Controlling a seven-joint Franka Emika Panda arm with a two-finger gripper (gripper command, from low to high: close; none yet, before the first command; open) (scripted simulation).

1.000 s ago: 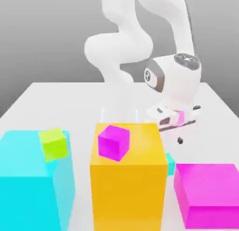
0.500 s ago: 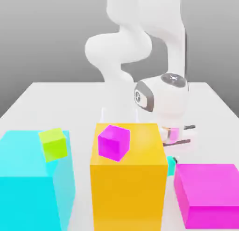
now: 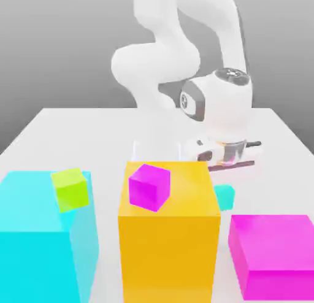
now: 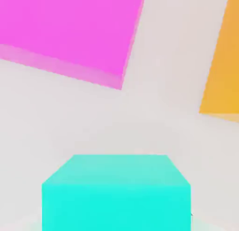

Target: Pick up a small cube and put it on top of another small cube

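The small cube point(image 3: 225, 197) point(image 4: 116, 192), teal, hangs a little above the table just beyond the orange block's far right corner, partly hidden by that block. My gripper point(image 3: 224, 185) reaches down onto it from the white hand and is shut on it. In the hand view the teal cube looms close, with the table well below it. The other small cube point(image 3: 70, 189), lime green, rests tilted at the top of the huge cyan block point(image 3: 37, 253) on the exterior view's left.
A tall orange block point(image 3: 168, 246) point(image 4: 224, 61) stands in the middle with a small magenta cube point(image 3: 149, 186) on it. A big magenta block point(image 3: 276, 253) point(image 4: 70, 29) sits on the exterior view's right. The white table point(image 3: 73, 130) stretches behind.
The hand came down over the teal cube, the fingers shut on it, and the hand rose again. The cube now sits higher than before, lifted off the table.
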